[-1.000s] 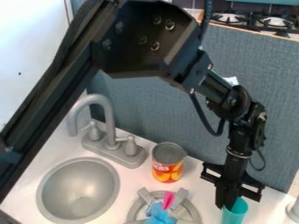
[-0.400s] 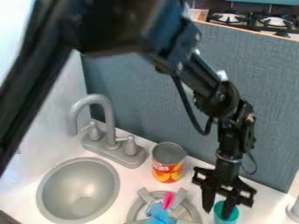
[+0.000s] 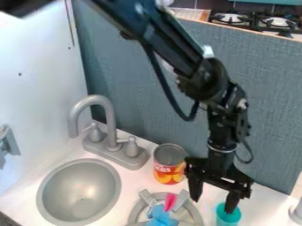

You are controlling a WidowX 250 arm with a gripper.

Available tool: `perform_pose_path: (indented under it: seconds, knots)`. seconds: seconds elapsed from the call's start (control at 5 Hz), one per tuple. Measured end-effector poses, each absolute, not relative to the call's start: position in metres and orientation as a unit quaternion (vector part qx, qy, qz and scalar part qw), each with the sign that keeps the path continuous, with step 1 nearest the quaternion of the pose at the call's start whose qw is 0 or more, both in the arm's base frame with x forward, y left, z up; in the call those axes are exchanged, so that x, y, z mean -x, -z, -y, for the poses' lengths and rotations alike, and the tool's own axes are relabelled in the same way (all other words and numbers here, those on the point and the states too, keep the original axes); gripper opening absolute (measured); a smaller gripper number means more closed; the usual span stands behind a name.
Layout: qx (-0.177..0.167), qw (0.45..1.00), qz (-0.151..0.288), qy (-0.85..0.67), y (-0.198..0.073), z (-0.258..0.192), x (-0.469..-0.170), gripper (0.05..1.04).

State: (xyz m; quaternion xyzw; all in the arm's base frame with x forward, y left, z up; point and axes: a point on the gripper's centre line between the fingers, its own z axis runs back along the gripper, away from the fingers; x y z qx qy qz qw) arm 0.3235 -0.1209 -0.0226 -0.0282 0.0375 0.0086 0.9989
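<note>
The black gripper (image 3: 213,200) hangs at the lower right, its two fingers spread apart and open. One finger is over the mouth of a teal cup (image 3: 229,218) standing at the bottom edge; the other is to the left, beside the cup. An orange-and-red can (image 3: 169,171) with a grey open top stands just left of the gripper. Left of the cup, a blue cloth-like thing (image 3: 160,216) and a pink piece (image 3: 170,201) lie on a round grey burner (image 3: 143,206).
A grey sink basin (image 3: 79,193) and a faucet (image 3: 107,128) are at the left. A grey-blue panel (image 3: 141,97) rises behind the counter, with stove burners (image 3: 254,20) beyond it. A white-grey object (image 3: 297,212) stands at the right edge.
The gripper was narrow at the cup's rim; its fingers have since spread, and it has moved left and slightly up. The cup has shifted a little left and stands straighter.
</note>
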Motion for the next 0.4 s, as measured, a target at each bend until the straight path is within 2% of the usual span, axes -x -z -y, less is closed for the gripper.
perform_pose_path:
  seconds: [0.2,0.4]
  knots:
    - [0.015,1.0,-0.021,-0.014,0.001,0.109,-0.297,1.004]
    - [-0.003,1.0,-0.027,-0.004,0.003,0.102,-0.261,1.001]
